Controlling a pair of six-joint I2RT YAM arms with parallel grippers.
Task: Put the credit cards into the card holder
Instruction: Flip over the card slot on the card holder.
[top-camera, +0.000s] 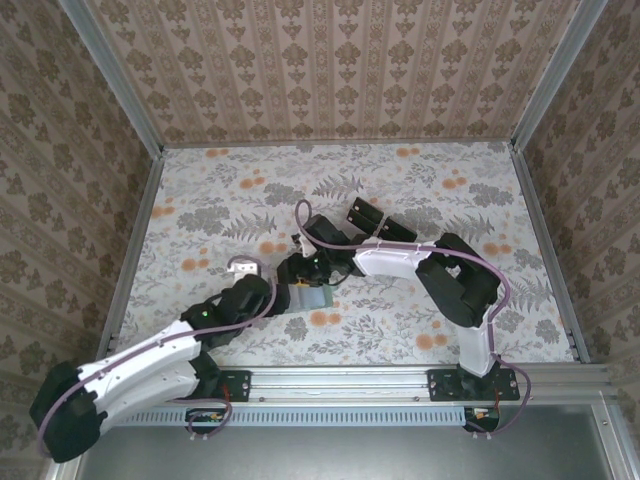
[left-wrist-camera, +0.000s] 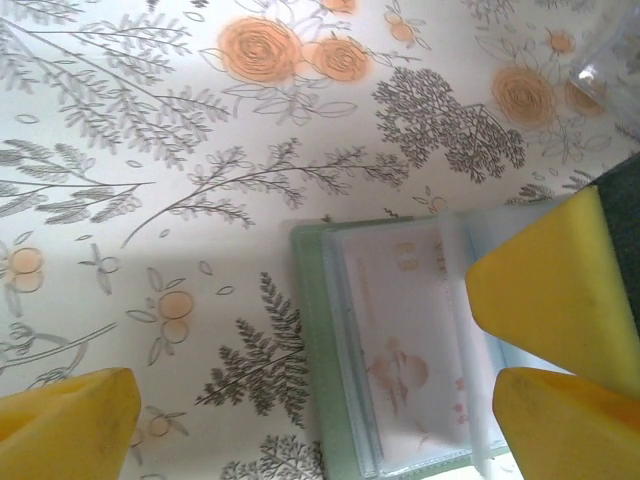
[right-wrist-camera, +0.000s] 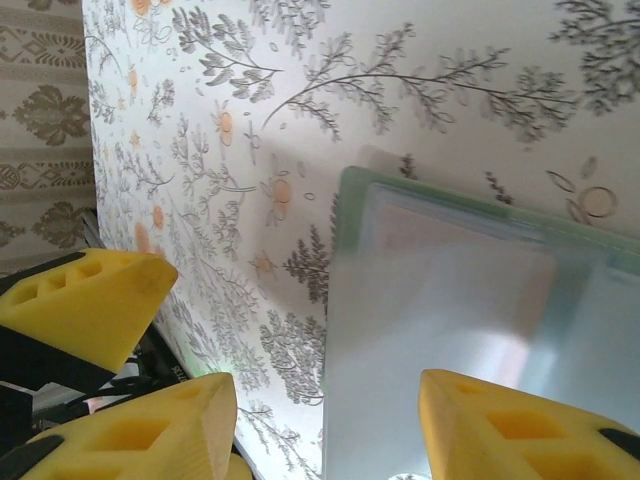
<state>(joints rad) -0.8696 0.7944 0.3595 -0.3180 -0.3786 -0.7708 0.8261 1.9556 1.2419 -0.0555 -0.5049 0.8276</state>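
Your left pincer (left-wrist-camera: 315, 395) is gaping wide, gripping nothing. The card holder (left-wrist-camera: 310, 330) is lying open on the floral table (left-wrist-camera: 200, 150), directly under that gap. 1 pale pink credit card (left-wrist-camera: 400, 330) is sitting behind the holder's clear sleeve. Your right pincer (right-wrist-camera: 328, 400) is standing half parted, with 1 of its fingers (right-wrist-camera: 520, 430) hanging over the holder's inner face; you cannot tell whether it is touching. 2 black blocks (top-camera: 365, 213) are resting beyond the right pincer.

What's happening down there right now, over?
Left hand wide open near card holder. Right hand part open over it. One credit card in sleeve. Black-block stand sits apart.
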